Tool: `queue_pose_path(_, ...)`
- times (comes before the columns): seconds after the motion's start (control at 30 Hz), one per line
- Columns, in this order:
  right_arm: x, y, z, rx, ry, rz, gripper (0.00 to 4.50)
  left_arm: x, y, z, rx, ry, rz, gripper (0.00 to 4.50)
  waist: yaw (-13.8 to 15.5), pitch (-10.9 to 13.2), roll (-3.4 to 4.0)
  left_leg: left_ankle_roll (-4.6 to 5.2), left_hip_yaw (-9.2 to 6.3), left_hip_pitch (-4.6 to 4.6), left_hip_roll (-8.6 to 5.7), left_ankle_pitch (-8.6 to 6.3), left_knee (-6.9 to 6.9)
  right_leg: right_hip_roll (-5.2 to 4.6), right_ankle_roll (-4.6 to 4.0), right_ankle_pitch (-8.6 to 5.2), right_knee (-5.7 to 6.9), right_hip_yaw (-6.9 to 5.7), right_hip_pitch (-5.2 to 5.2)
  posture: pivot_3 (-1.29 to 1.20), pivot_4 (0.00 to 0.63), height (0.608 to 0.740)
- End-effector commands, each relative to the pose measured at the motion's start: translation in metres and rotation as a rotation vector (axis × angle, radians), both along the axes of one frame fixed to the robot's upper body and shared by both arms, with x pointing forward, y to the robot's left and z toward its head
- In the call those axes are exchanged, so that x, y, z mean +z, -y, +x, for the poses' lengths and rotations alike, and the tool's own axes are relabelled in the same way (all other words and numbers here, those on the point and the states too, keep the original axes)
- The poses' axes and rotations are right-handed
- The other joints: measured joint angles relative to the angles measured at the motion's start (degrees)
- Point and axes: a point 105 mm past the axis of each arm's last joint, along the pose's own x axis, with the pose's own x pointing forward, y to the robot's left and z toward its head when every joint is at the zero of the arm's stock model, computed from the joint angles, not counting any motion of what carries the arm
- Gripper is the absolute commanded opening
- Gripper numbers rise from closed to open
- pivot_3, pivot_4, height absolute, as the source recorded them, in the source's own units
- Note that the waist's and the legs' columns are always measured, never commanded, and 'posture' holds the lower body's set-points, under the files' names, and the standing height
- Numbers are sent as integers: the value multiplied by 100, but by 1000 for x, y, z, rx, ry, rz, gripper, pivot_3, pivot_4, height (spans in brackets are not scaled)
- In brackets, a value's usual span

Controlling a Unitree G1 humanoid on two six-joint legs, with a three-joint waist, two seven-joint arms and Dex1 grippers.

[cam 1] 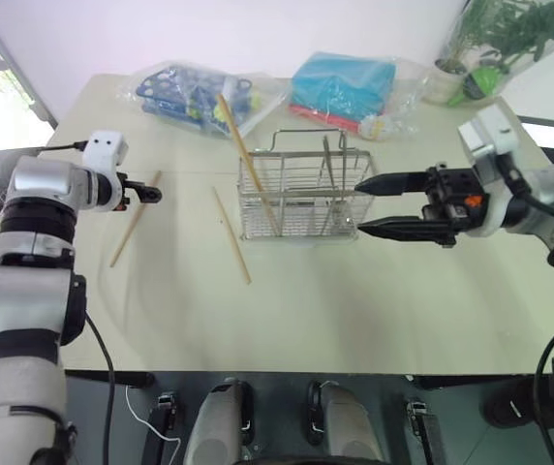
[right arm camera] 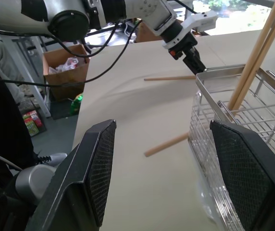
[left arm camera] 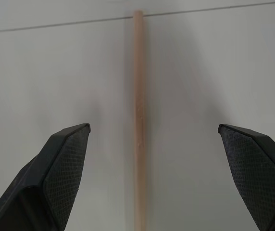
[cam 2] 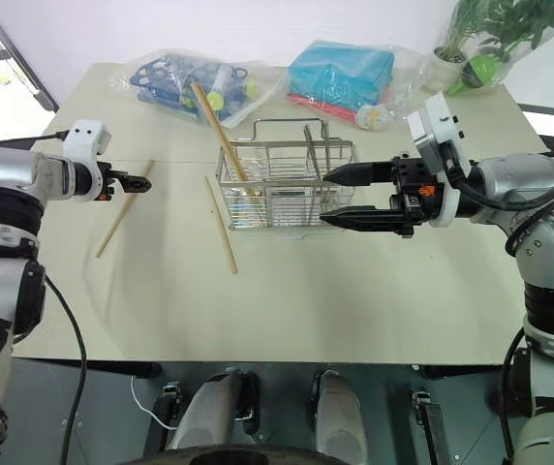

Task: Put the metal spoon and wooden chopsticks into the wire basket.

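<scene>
Wooden chopsticks are split between places: two lean upright together in the wire basket (cam 1: pixel 301 194), their tops tilted toward the far left, while two lie flat on the table (cam 1: pixel 374 300). The nearer loose chopstick (cam 1: pixel 231 235) rests just beside the basket's left end; the other loose chopstick (cam 1: pixel 134 221) lies well out to the left, directly under the left gripper (cam 1: pixel 153 194).

That left gripper hangs over the stick with its jaws spread wide and empty; in the left wrist view the stick runs straight up the middle of the gap between the two fingers (left arm camera: pixel 63 163), which looks like deliberate centring so that closing would pinch it across its width. I judge this to be the approach to a pick, not yet a grasp (nothing touches the wood).

The right gripper (cam 1: pixel 364 204) is level, pointing toward the basket's right end, jaws parted and holding nothing; probably it waits there clear of the left arm's path.

A slim metal piece standing in the basket's right compartment may be the metal spoon (cam 1: pixel 328 160), though I cannot be certain. Plastic-wrapped packs (cam 1: pixel 345 87) sit at the table's far edge, uninvolved.
</scene>
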Motion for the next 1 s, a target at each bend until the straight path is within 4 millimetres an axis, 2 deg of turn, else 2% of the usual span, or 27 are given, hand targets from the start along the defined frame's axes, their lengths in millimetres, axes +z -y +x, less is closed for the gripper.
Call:
queue_pose_path(0.03, 13, 2, -6, -11, 60, 10, 3173, -3, -2, 2, 4, 0, -4, 4500, 0, 0, 0, 5, -2, 0, 0, -3, 0, -1, 0, 0, 2, 0, 0, 0, 150, 715)
queue_pose_path(0.23, 14, 4, -5, -28, 62, 13, 3173, -28, -4, -3, 5, -66, 32, 4500, 3, -2, 1, 15, -4, 8, 1, -9, 3, -3, 0, 0, 8, 0, 4, 0, 150, 715)
queue_pose_path(0.33, 15, 4, -5, -30, 63, 14, 3226, -28, -2, -2, -11, -57, 25, 3706, 1, -3, 2, 17, -7, 12, 1, -10, 3, -3, 0, 0, 14, 0, 4, 0, 150, 715)
queue_pose_path(0.37, 15, 5, -5, -31, 64, 12, 3226, -27, -1, -1, -13, -52, 24, 3281, 1, -3, 2, 18, -8, 12, 1, -10, 3, -3, -1, 0, 15, 0, 4, 0, 150, 715)
queue_pose_path(0.57, 13, 7, -1, -44, 70, 4, 3226, -17, 2, 2, -31, -30, 17, 99, 3, -3, 2, 18, -7, 10, 1, -10, 5, -4, 0, 0, 15, 0, 4, 0, 150, 715)
queue_pose_path(0.73, 12, 6, 2, -46, 71, 5, 3226, -10, -2, 5, -1, 7, 17, 38, 0, -3, 2, 18, -7, 9, 1, -10, 5, -4, 0, 0, 15, 0, 3, 0, 150, 715)
queue_pose_path(0.8, 11, 7, 2, -49, 71, 0, 3226, 6, -5, 13, 38, 106, 9, 38, 1, -2, -1, 18, -7, 9, 1, -10, 5, -3, 0, 0, 15, 0, 2, 0, 150, 715)
queue_pose_path(0.87, 11, 8, 3, -52, 72, -3, 3226, 38, -6, 24, 79, 273, -43, 38, 1, 0, -3, 18, -10, 6, 2, -10, 5, -3, 0, 0, 15, 0, 1, 0, 150, 715)
queue_pose_path(0.93, 11, 11, 3, -63, 75, -9, 3226, 88, 3, 32, 36, 519, -89, 38, 6, 4, -11, 18, -11, 4, 2, -9, 5, -4, 0, 0, 15, 0, 0, 0, 150, 715)
queue_pose_path(1.0, 11, 17, 5, -87, 79, -16, 3226, 157, 24, 23, -41, 826, -208, 38, 18, 17, -33, 8, -14, -3, 2, -4, 7, -5, 0, 1, 14, -2, -3, 0, 150, 715)
